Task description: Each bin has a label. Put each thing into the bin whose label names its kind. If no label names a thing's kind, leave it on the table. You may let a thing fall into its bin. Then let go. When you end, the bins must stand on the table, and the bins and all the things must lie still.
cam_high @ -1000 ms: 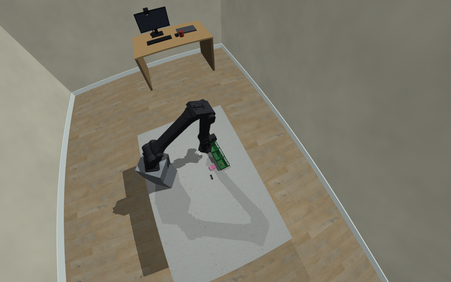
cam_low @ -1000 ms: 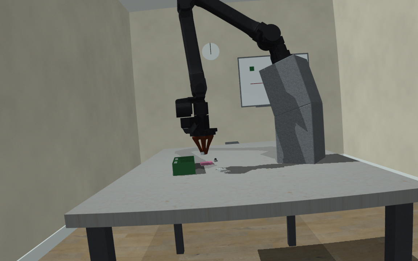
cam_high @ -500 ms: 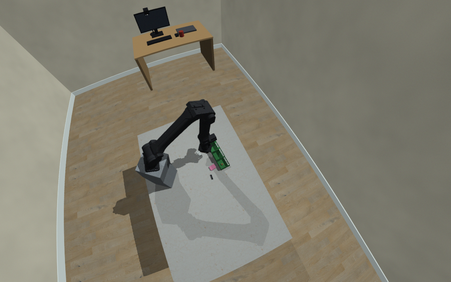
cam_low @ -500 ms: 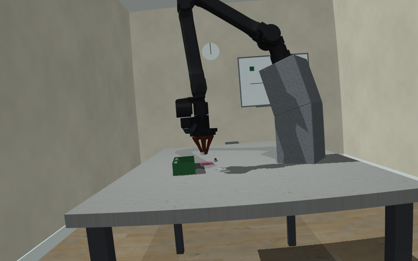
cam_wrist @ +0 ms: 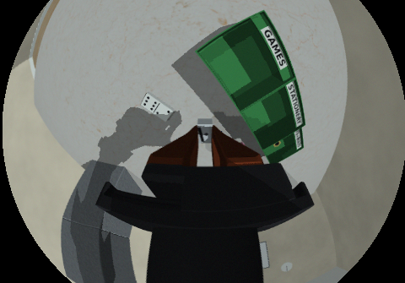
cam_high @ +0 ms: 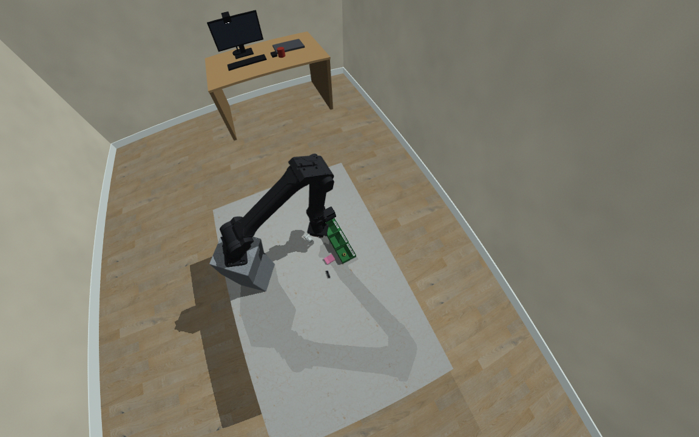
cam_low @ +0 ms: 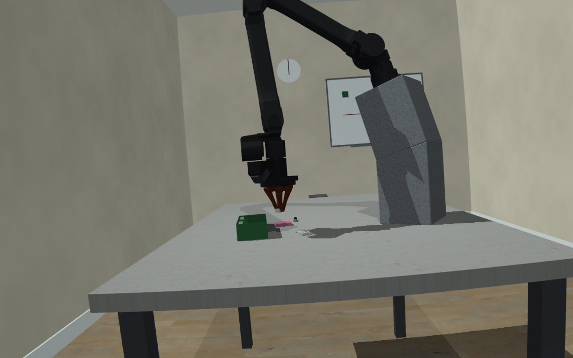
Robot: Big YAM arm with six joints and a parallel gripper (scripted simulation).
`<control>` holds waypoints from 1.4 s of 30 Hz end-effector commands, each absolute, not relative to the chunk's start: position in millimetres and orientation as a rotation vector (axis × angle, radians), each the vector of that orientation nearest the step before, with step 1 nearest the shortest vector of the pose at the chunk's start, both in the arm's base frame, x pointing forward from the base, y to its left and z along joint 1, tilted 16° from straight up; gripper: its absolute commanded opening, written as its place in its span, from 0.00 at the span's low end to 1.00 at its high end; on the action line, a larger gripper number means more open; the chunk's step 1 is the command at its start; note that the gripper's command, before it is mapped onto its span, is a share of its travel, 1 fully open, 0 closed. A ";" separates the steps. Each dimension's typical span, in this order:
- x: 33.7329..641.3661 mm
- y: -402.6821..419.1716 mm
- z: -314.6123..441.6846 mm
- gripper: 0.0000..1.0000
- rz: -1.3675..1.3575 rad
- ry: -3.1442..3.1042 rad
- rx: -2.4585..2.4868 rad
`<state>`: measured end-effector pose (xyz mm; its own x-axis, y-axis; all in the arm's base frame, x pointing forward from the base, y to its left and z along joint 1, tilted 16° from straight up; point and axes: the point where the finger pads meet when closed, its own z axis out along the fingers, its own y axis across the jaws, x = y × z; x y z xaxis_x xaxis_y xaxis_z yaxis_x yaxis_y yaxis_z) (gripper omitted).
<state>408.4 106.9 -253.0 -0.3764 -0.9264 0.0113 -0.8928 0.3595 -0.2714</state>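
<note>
Above the pale desk (cam_high: 374,348) (cam_low: 324,267) (cam_wrist: 105,42), the pincer (cam_high: 318,232) (cam_low: 280,209) (cam_wrist: 204,129) grips what looks like a metal sharpener (cam_low: 277,210) (cam_wrist: 205,123), mid-frame; best centre it over the stationery bin (cam_high: 344,237) (cam_wrist: 276,124), right of centre, before releasing gently.

Office-like room: desk (cam_high: 265,60), monitor (cam_high: 235,31), whiteboard (cam_low: 348,129).

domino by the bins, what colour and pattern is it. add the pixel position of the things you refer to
The domino (cam_high: 307,237) (cam_low: 304,232) (cam_wrist: 156,106) is white with black dots, clearest in the wrist view.

GAMES, STATIONERY on green bins (cam_wrist: 245,59)
</note>
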 end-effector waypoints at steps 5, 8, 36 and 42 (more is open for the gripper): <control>404.6 114.5 -257.9 0.09 -0.344 2.473 -1.680; 404.7 114.5 -257.9 0.09 -0.344 2.473 -1.680; 458.1 93.8 -222.9 0.09 -0.391 2.230 -1.984; 491.3 80.1 -212.2 0.09 -0.415 2.095 -2.164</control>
